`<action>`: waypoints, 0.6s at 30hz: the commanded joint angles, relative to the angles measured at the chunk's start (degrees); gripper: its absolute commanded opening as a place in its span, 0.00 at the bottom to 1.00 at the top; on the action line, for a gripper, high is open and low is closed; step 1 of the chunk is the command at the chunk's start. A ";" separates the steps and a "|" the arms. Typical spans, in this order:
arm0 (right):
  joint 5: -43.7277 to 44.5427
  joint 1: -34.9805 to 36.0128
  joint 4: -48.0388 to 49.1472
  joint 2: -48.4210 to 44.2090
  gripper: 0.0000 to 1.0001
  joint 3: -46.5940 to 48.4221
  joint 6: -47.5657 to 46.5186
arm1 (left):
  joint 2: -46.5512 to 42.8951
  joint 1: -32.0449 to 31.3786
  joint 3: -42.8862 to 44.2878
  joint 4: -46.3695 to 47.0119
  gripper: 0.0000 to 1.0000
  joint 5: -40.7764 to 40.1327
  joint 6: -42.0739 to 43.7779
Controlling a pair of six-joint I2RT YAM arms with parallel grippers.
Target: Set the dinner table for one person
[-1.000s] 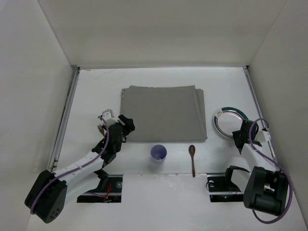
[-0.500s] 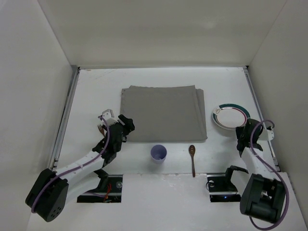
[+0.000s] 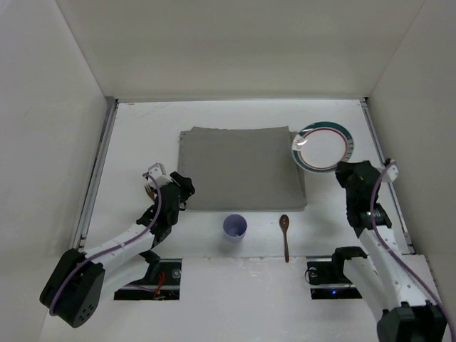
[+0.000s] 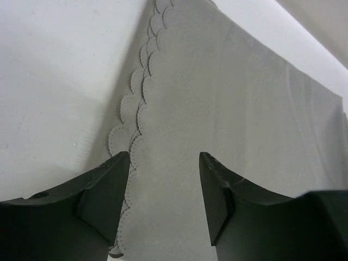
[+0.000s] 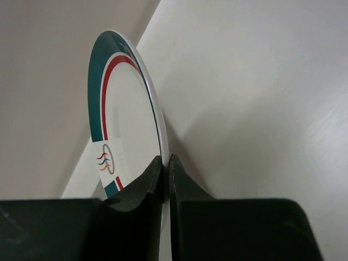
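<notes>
Main change: plate (image 3: 324,146) is off the worktop (image 3: 142,135). One second ago it lay flat at the right side, near the right arm. Half a second ago it was tipped up at one edge. Now it is lifted and carried farther back and leftward. In the top view its left rim overlaps the far right corner of the placemat (image 3: 239,167).

Right end effector (image 3: 340,167) is clamped thin on the plate's near rim. The wrist view shows the jaws nearly together with the rim between them (image 5: 165,163), and the plate (image 5: 125,119) standing on edge, face to the left. Grip is on the rim only, so the plate could swing or slip; that's a judgement.

Left end effector (image 3: 182,187) has barely shifted over the second. It hovers at the placemat's left edge with its jaws wide apart and nothing between them (image 4: 164,157). The scalloped edge of the placemat (image 4: 228,109) runs just under the gap. Can't tell if the tips touch the cloth.

Cup (image 3: 235,226) and spoon (image 3: 285,235) are unmoved on the worktop, just near of the placemat, spoon to the right of the cup, apart.

Meaning for the task: the plate pickup looks done and the transfer to the placemat is under way. Still needed, as I judge it: bring the plate over the middle of the placemat, level it and set it down. Cup and spoon are not yet placed.
</notes>
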 commanded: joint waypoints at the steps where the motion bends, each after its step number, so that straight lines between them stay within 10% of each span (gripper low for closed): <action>1: -4.09 9.35 9.76 6.58 0.05 5.24 -2.13 | 1.48 0.13 0.27 2.64 0.49 -0.62 0.06; 8: -15.60 25.45 19.16 29.77 0.05 15.09 -5.92 | 1.05 0.22 0.36 2.90 0.44 -0.97 0.41; 18: -19.66 30.65 29.90 50.80 0.05 20.20 -0.65 | 3.15 0.13 0.10 4.40 0.44 -1.94 1.20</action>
